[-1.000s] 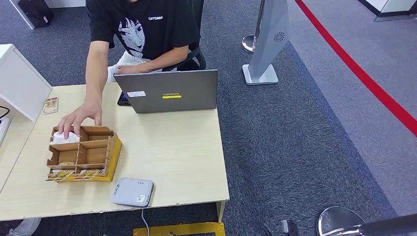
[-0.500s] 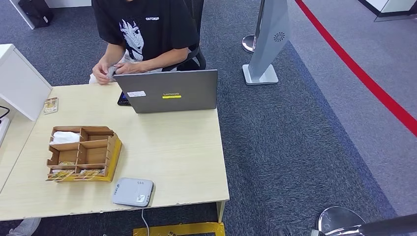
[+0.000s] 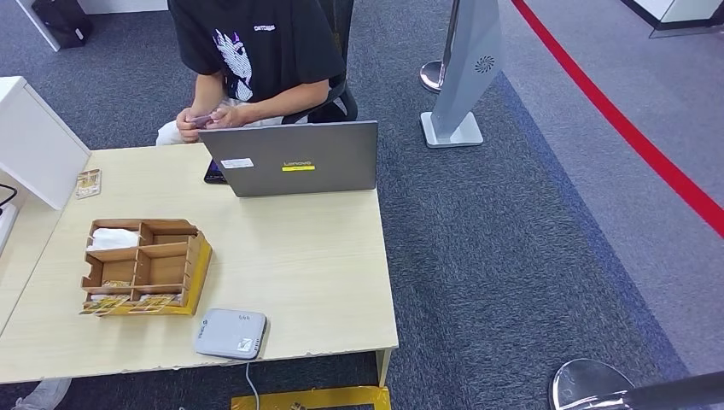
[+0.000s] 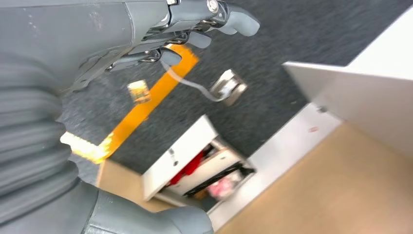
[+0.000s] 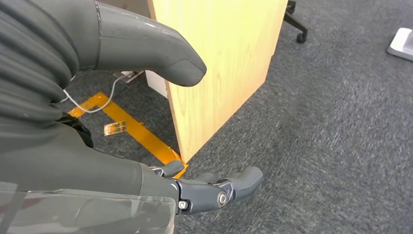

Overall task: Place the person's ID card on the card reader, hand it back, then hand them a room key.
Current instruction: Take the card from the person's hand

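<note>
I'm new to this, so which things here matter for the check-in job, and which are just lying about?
For the job:
flat grey card reader
wooden compartment box of cards
small card in the person's hands

Lying about:
grey Lenovo laptop
white box
grey floor stand

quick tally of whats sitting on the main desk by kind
laptop: 1
wooden organizer: 1
card reader: 1
dark phone behind the laptop: 1
small card near the white box: 1
total: 5
</note>
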`<state>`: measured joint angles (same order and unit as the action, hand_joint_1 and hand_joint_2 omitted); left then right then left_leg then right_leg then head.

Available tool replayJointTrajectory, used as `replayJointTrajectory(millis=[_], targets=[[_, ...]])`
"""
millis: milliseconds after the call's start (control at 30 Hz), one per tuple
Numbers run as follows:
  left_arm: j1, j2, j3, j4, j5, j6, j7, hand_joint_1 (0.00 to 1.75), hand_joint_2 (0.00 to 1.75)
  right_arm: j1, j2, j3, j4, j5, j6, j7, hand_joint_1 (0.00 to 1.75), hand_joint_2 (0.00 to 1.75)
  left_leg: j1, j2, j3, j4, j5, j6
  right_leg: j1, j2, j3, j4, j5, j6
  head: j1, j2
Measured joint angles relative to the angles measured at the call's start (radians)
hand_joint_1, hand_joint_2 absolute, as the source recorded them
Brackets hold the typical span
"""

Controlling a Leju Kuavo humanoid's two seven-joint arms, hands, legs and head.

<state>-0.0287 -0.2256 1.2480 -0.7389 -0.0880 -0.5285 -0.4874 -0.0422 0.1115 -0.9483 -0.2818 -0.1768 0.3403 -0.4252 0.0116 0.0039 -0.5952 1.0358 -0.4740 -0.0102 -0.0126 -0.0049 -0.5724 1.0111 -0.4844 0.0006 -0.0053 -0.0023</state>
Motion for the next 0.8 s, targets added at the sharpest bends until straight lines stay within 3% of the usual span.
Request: replayJointTrajectory(millis=[200, 300, 433, 567, 667, 800], targets=[[0.024, -0.061, -0.001, -0.192, 0.040, 0.034, -0.007, 0.00, 1.75, -0.008, 0.012, -0.044, 0.009, 0.006, -0.010, -0.002, 0.00, 1.75, 0.000, 0.000, 0.000, 0.000, 0.000, 0.000, 0.000, 0.000, 0.000, 0.000, 0.000, 0.000, 0.000, 0.000], [0.086, -0.072, -0.071, -0.344, 0.125, 0.162, -0.063, 0.00, 1.75, -0.012, 0.022, -0.070, 0.012, -0.005, -0.021, 0.014, 0.00, 1.75, 0.004, 0.002, 0.001, 0.000, -0.001, -0.002, 0.003, 0.002, 0.000, 0.000, 0.000, -0.001, 0.001, 0.000], [0.284, -0.084, -0.368, -0.792, 0.142, 0.484, -0.100, 0.00, 1.75, -0.013, 0.039, -0.089, 0.017, 0.028, -0.060, 0.022, 0.00, 1.75, 0.004, -0.002, 0.001, 0.001, -0.002, -0.003, 0.004, -0.001, -0.002, 0.000, -0.002, -0.001, -0.002, 0.000], [0.382, -0.101, -0.666, -1.192, -0.119, 0.604, -0.182, 0.00, 1.75, -0.025, 0.053, -0.093, 0.025, 0.065, -0.087, 0.038, 0.00, 1.75, 0.003, -0.007, 0.000, 0.001, -0.001, -0.001, 0.003, -0.007, 0.001, -0.001, -0.003, -0.001, 0.002, 0.000], [0.367, -0.101, -0.841, -1.373, -0.410, 0.684, -0.200, 0.00, 1.75, -0.027, 0.057, -0.088, 0.030, 0.105, -0.088, 0.048, 0.00, 1.75, 0.002, -0.005, 0.001, 0.001, 0.000, -0.001, 0.002, -0.006, 0.002, -0.001, 0.000, -0.001, 0.002, 0.000], [0.249, -0.055, -1.011, -1.461, -0.819, 0.786, -0.074, 0.00, 1.75, -0.032, 0.058, -0.065, 0.037, 0.157, -0.075, 0.056, 0.00, 1.75, 0.002, -0.005, 0.002, 0.001, 0.002, -0.001, 0.002, -0.006, 0.002, -0.001, 0.001, -0.002, 0.002, 0.000]])
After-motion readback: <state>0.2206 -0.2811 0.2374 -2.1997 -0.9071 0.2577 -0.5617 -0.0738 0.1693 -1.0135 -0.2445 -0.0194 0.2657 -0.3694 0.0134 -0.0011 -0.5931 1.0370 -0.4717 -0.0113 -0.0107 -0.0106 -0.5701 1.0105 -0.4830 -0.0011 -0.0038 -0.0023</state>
